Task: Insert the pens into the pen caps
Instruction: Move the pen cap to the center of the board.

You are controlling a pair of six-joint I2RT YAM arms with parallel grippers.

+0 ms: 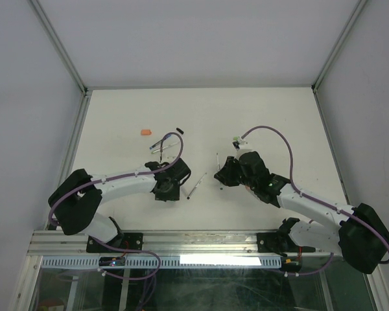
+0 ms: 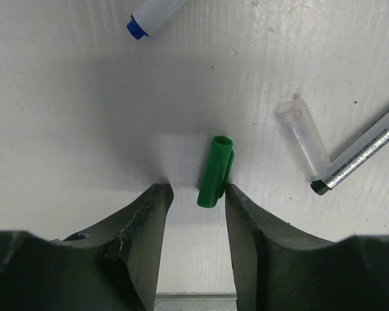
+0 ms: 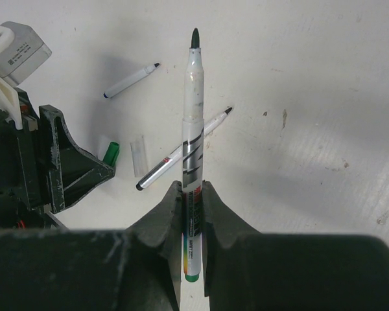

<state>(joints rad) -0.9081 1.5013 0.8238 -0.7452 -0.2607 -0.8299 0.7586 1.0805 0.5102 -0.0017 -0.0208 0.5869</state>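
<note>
Right hand (image 3: 192,188) clamped on the white-barrelled green-tipped pen (image 3: 194,97), tip pointing outward, likely ready for capping. Left hand (image 2: 197,189) parted around the short dark green plastic cap (image 2: 215,170), which lies on the white tabletop (image 2: 84,97) against one finger, not yet gripped.

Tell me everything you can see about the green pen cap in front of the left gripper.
The green pen cap is a short, dark green tube of smooth, slightly glossy plastic with a clip running along one side. Its round open mouth points away from the left gripper, and no pen is in it. It lies flat and slightly slanted on the white table. Its near end sits between the open jaws, close to one fingertip; whether they touch cannot be told.
</note>
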